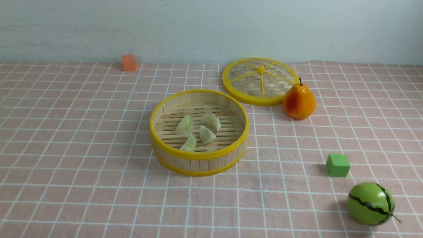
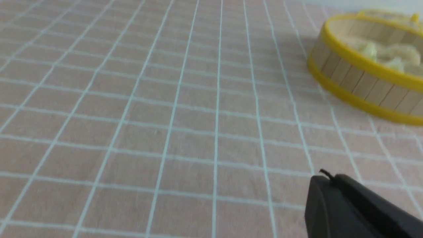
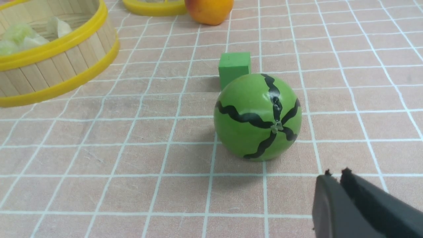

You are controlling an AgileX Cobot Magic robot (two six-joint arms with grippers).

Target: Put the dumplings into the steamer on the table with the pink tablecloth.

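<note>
Front view: the steamer (image 1: 199, 132) sits near the middle of the bench (image 1: 66, 185), on the pink tablecloth (image 1: 281, 205). All four dumplings (image 1: 198, 132) lie inside it on the slatted floor, two pale green at 9 and 7 o'clock, two off-white at 1 and 5 o'clock. The woven lid (image 1: 260, 81) lies flat at 1 o'clock from the steamer, with the pear (image 1: 299, 100) touching its rim. An orange cube (image 1: 129, 62) stands far off at 11 o'clock; a green cube (image 1: 337, 165) and a toy watermelon (image 1: 370, 203) stand at 4 o'clock. Neither arm shows here.

Left wrist view: the left fingers (image 2: 357, 208) appear clenched on nothing, low over bare cloth, well apart from the steamer.

Right wrist view: the right fingers (image 3: 357, 205) appear clenched, empty, near the watermelon, the green cube just beyond it
</note>
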